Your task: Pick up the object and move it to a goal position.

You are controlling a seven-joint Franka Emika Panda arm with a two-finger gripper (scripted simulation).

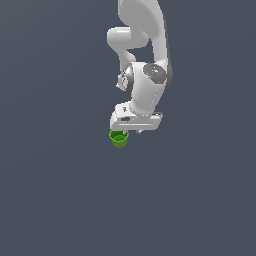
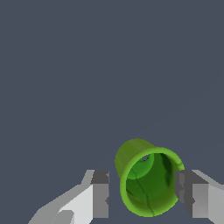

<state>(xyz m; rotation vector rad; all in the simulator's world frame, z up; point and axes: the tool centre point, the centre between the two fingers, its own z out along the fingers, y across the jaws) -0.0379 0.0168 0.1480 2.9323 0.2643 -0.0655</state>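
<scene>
White Panda arm reaches down from the top of the exterior view, its gripper [image 2: 143, 194] low over the dark grey-blue surface [image 1: 60, 190]. Small bright green cup [image 1: 119, 138] sits just under the hand, toward the exterior view's left end of it. Wrist view: fingers [image 2: 100, 194] spread, cup [image 2: 148, 181] between them, rim toward the camera, touching or nearly touching one pad, clear of the other.

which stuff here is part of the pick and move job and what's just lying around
Part of the job:
- green cup, between the open jaws, one finger at its rim
- gripper

Just lying about:
- nothing else shows in either view except the plain grey ground; no goal marker is visible
</scene>
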